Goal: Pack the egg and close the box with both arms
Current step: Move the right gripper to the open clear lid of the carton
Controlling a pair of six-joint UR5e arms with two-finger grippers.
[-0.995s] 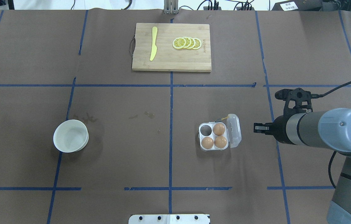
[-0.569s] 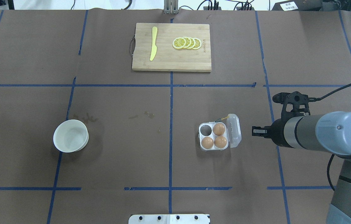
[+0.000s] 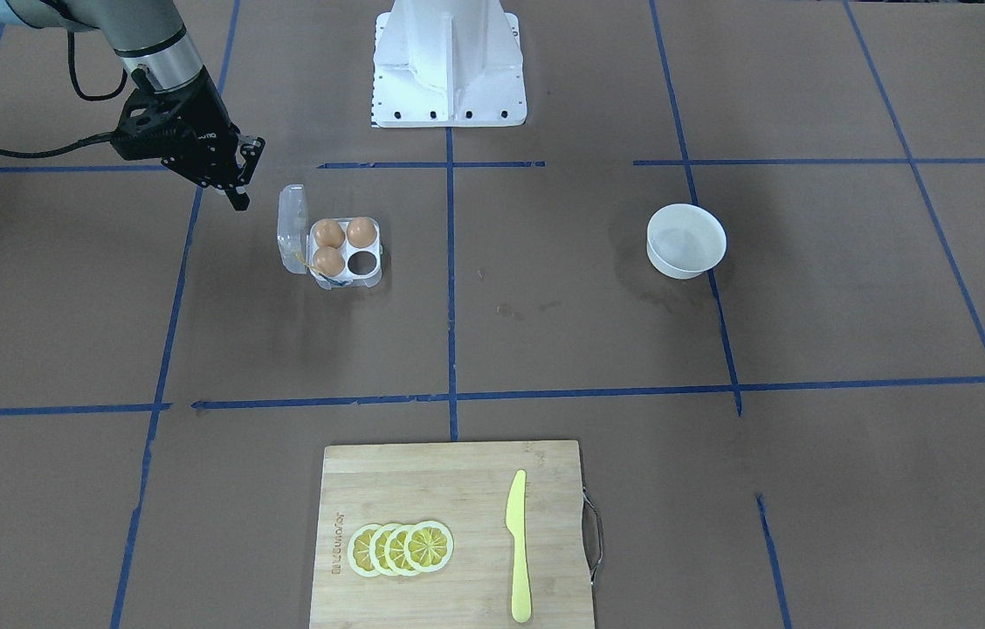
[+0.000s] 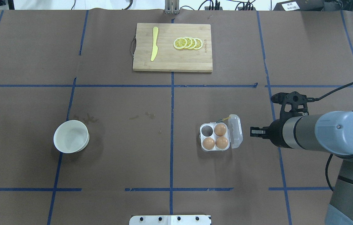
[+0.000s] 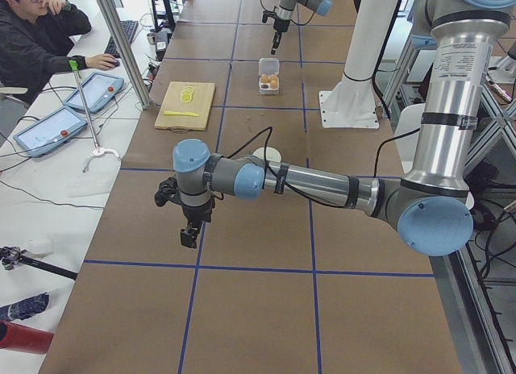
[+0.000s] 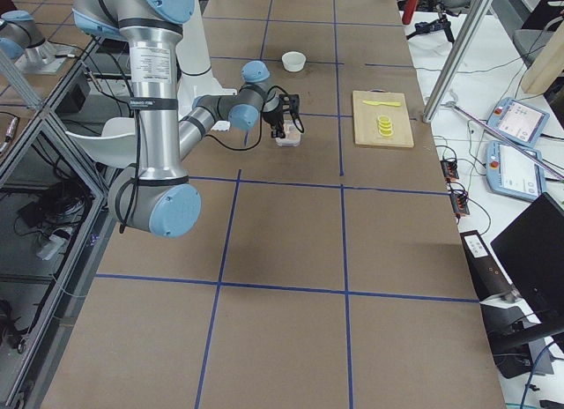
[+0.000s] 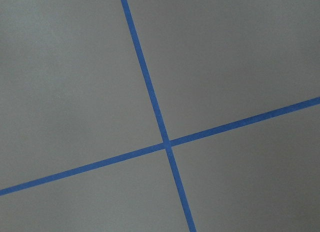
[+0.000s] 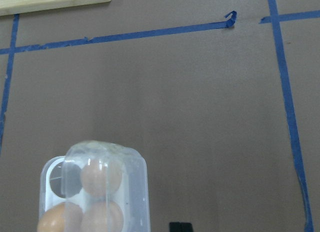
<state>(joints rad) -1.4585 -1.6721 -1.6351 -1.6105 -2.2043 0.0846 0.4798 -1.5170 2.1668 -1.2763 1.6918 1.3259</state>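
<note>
The clear box (image 4: 215, 149) sits right of the table's middle, its hinged lid (image 4: 236, 131) standing open on its right side. Three alike brown eggs (image 4: 220, 129) fill three cups, and the far-left cup (image 4: 207, 130) is empty. My right gripper (image 4: 252, 132) hovers just right of the lid, apart from it, fingers together with nothing held. The right wrist view looks through the lid (image 8: 125, 182) at the eggs, with the gripper (image 8: 180, 227) at the bottom edge. My left gripper (image 5: 189, 237) hangs over bare table far from the box; I cannot tell its state.
A wooden cutting board (image 4: 195, 64) with lemon slices (image 4: 188, 43) and a yellow knife (image 4: 154, 43) lies at the far middle. A white bowl (image 4: 71, 136) stands on the left. A person (image 5: 40, 43) sits at a side table with tablets.
My right gripper has slid a little leftward, closer to the open lid. The box, eggs and bowl have not moved.
</note>
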